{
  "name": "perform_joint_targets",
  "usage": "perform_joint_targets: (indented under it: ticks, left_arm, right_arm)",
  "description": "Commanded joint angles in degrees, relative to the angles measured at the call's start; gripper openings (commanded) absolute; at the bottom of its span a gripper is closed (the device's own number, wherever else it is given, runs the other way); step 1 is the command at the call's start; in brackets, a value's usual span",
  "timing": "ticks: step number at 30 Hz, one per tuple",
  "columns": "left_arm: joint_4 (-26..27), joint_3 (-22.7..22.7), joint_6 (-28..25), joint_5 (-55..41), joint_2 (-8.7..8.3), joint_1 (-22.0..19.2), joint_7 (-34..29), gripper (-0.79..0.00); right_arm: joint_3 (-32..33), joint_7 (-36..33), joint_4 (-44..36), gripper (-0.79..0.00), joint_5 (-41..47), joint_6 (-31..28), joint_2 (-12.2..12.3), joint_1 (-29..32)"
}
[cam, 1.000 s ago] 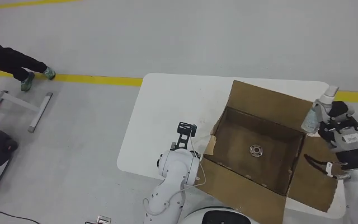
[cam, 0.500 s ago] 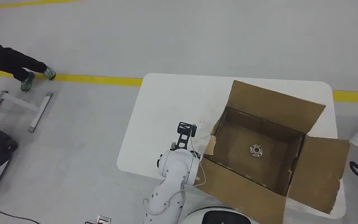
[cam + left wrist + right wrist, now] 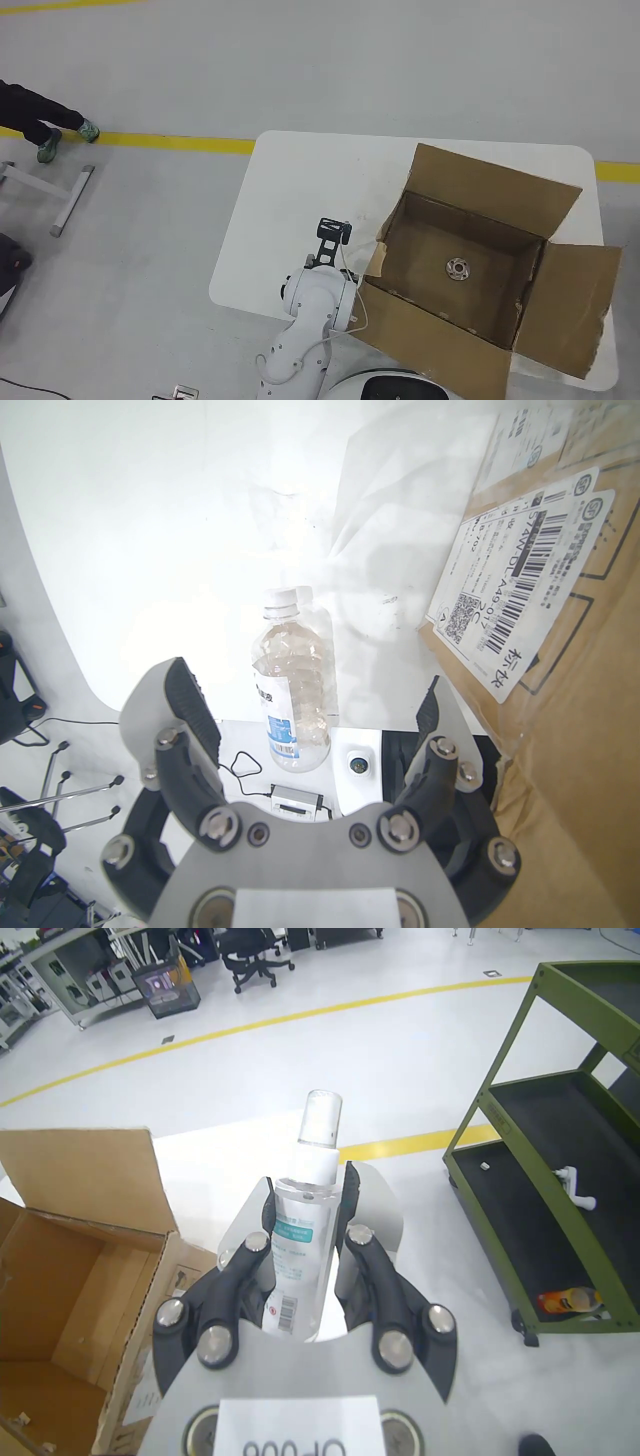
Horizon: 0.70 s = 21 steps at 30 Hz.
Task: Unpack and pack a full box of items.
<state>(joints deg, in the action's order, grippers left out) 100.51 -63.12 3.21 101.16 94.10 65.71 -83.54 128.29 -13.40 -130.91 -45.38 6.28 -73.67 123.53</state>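
White table (image 3: 300, 190), inspected left to right.

Left side: the left gripper (image 3: 307, 684) hangs above the table's near edge, beside the left outer wall of the cardboard box (image 3: 490, 185). Its jaws are spread wide and grip nothing. A clear water bottle (image 3: 292, 650) with a white cap and a blue-and-white label lies in line with the gap between the two ribbed fingers (image 3: 192, 705), untouched by either. The bottle's base end is at the table edge nearest the robot, and its cap end points toward the table's middle. I cannot tell whether it stands or lies flat. Two white shipping labels (image 3: 520, 590) are stuck to the box wall beside this gripper.

Centre: the box sits on the right half of the table with all flaps folded outward. The left flap is torn and ragged. A small round metal ring (image 3: 457, 267) rests on the box floor, near the middle.

Right side: the right gripper (image 3: 310, 1195) is clamped on a clear spray bottle (image 3: 300, 1248). The fingers press the body from both sides just under the shoulder. The bottle's white neck and clear cap project past the fingertips. The gripper is held beyond the box's right flap.

On the floor beyond stands a green shelved cart (image 3: 492, 1078). Its lower black shelf carries an orange bottle (image 3: 570, 1300) lying on its side. A small white object (image 3: 575, 1188) rests farther back on the same shelf.
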Motion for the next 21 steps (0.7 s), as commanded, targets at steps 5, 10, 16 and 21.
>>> perform_joint_targets:
  ticks: [5,10,16,21]
  left_arm:
    - [0.00,0.00,0.00,0.00,0.00,0.00,0.00,0.000]
    - [0.00,0.00,0.00,0.00,0.00,0.00,0.00,0.000]
    - [0.00,0.00,0.00,0.00,0.00,0.00,0.00,0.000]
    - [0.00,0.00,0.00,0.00,0.00,0.00,0.00,0.000]
  right_arm:
    - [-4.19,-2.96,3.72,-0.785,-3.75,-1.38,-0.22,0.63]
    - [-9.75,-5.50,8.04,-0.785,-10.21,-2.51,-0.15,-0.49]
    - [-15.42,-7.54,12.90,-0.785,-14.81,-3.46,-0.15,-2.80]
    - [-17.16,-9.46,14.63,-0.785,-17.56,-4.77,-0.06,-3.58]
